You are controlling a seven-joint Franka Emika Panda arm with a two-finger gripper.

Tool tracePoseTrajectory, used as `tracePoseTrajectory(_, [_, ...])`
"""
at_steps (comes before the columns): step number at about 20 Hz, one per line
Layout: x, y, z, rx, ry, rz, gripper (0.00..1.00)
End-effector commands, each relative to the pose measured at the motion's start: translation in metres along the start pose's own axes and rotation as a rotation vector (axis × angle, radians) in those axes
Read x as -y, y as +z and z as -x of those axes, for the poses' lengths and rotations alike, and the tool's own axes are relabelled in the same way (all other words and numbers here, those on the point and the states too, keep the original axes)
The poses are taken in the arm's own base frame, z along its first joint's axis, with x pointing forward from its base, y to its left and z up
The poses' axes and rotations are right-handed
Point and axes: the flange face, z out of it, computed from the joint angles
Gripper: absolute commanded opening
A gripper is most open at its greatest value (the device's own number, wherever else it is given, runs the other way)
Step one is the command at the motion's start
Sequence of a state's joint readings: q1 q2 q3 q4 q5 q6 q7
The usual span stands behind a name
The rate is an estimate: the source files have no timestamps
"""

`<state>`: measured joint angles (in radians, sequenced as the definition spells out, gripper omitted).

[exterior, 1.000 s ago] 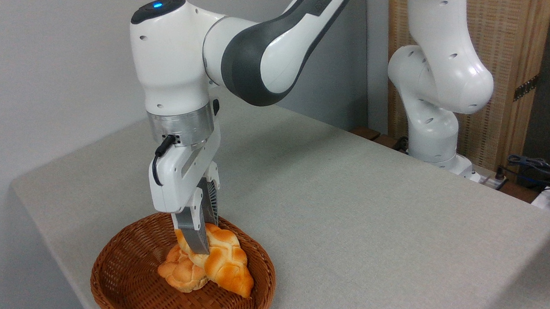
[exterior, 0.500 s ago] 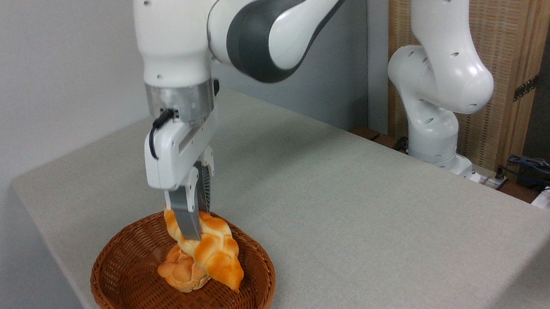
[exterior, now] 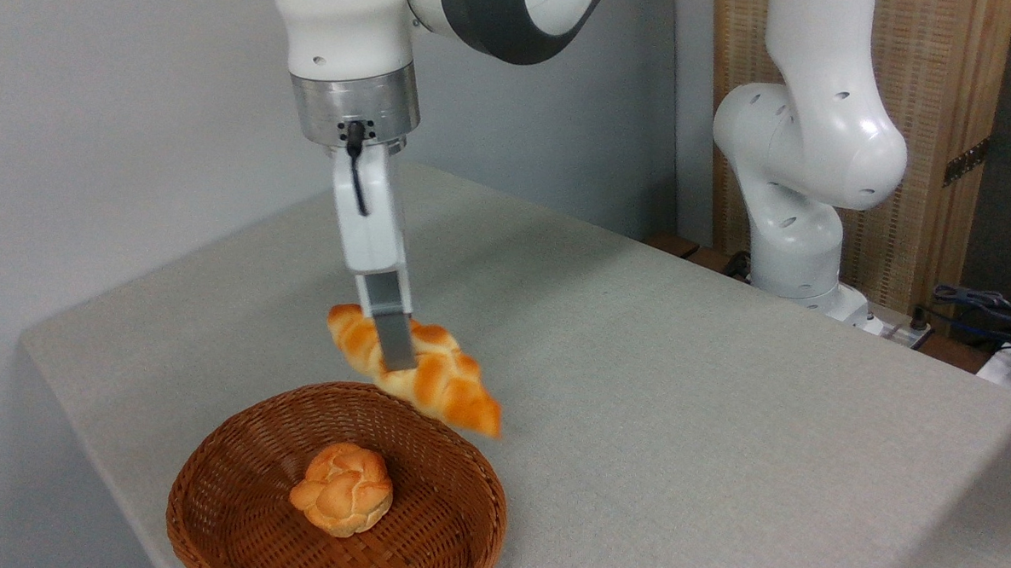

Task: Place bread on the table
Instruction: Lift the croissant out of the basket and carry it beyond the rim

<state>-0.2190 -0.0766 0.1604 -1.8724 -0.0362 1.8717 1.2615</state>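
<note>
Camera view: The end effector (exterior: pixel 396 357) points straight down, its fingers pinched on the bread (exterior: pixel 416 380) near the loaf's middle. The bread hangs in the air, tilted with its right end lower, above the far rim of the wicker basket (exterior: pixel 226 535) and clear of the desk (exterior: pixel 689 378). A small round bun (exterior: pixel 342 499) lies inside the basket.

No legible text, labels, brand marks or numbers anywhere in frame. White-and-grey robot arm (exterior: pixel 502 11) shows no readable lettering; nothing printed on the brown woven wicker basket (exterior: pixel 225 510) or the grey-beige cloth-covered table (exterior: pixel 689 378).
</note>
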Motion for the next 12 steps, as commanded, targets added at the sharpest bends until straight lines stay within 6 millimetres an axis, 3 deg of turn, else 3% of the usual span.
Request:
tracePoseTrajectory(1, [-0.02, -0.004, -0.018, -0.009, -0.209, 0.067, 0.53])
tracePoseTrajectory(7, [-0.034, 0.008, -0.04, -0.025, -0.516, 0.149, 0.61])
tracePoseTrajectory(8, [-0.039, 0.014, -0.051, -0.022, -0.538, 0.167, 0.79])
tracePoseTrajectory(12, [-0.044, 0.032, -0.065, 0.003, -0.519, 0.192, 0.97])
